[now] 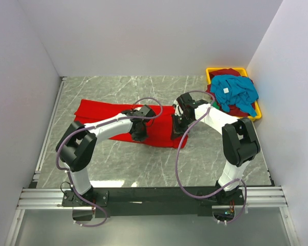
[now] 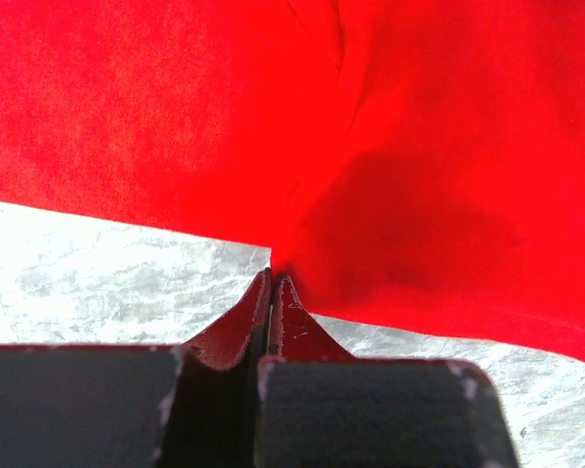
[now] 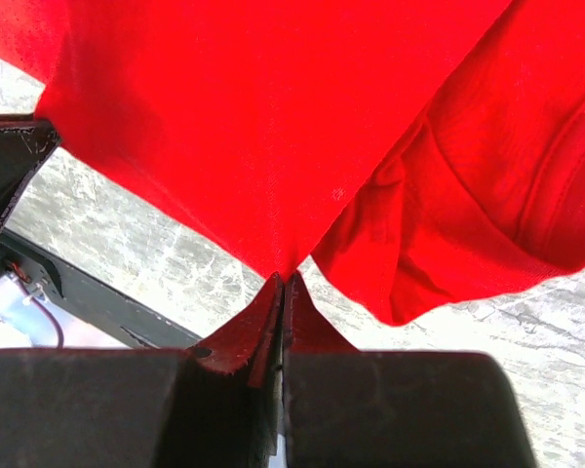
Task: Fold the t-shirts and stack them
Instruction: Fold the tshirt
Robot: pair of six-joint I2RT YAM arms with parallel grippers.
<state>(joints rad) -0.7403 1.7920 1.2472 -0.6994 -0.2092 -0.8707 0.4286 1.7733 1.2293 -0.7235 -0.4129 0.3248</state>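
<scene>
White arms [image 1: 110,125], black joints [image 1: 77,148], purple cables [image 1: 177,154], dark pincers [image 2: 271,276] [image 3: 284,278]

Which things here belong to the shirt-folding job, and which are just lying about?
Job:
red t-shirt
teal-blue t-shirt
maroon t-shirt

Lying about:
yellow bin, which holds the teal-blue and maroon shirts
table

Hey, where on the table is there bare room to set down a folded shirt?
The table is bare along the far wall behind the red t-shirt, and more widely between its near edge and the black rail. The far right corner is crowded: the yellow bin is heaped with shirts, the teal t-shirt on top.
</scene>
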